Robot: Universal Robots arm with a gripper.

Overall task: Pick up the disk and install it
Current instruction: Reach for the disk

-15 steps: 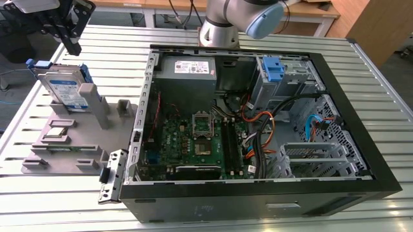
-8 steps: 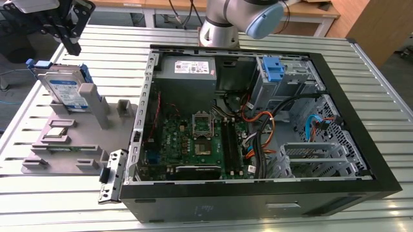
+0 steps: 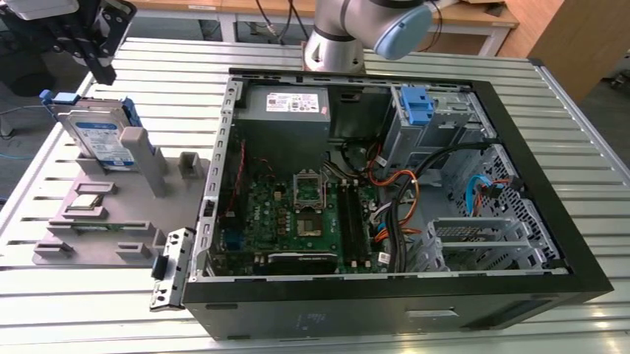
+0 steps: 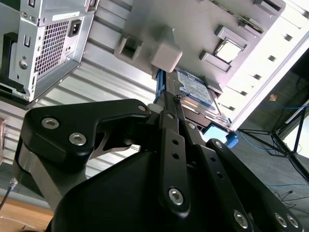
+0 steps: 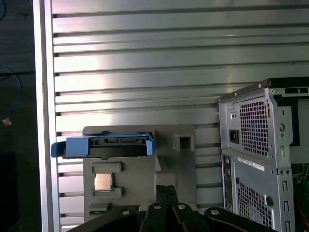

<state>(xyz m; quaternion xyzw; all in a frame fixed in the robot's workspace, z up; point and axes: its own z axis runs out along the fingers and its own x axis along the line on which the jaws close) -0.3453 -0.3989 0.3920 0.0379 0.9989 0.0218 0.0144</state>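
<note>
Desk (image 3: 79,317): slatted metal, carrying everything in front of me.
Computer case (image 3: 394,295): open and lying on its side toward the exterior view's right, its board and cables exposed.
My arm (image 3: 364,29): its grey and blue joint rises behind the far edge of the case.
Grey holder (image 3: 147,214): sits on the desk just beside the case, on the exterior view's left.
Power supply (image 3: 285,118): grey box in the case's far corner, nearest the holder.
Disk (image 3: 99,136): stands on edge in the far end of the grey holder, blue rails on its sides, label facing the exterior camera; apart from my hand.
My hand (image 3: 103,74): hangs above the disk, fingers (image 5: 163,193) pressed together, holding nothing.
Blue bracket (image 3: 415,103): upright in the case's far drive bay.
Processor chip (image 3: 88,204): lies flat in a holder pocket near the disk.
</note>
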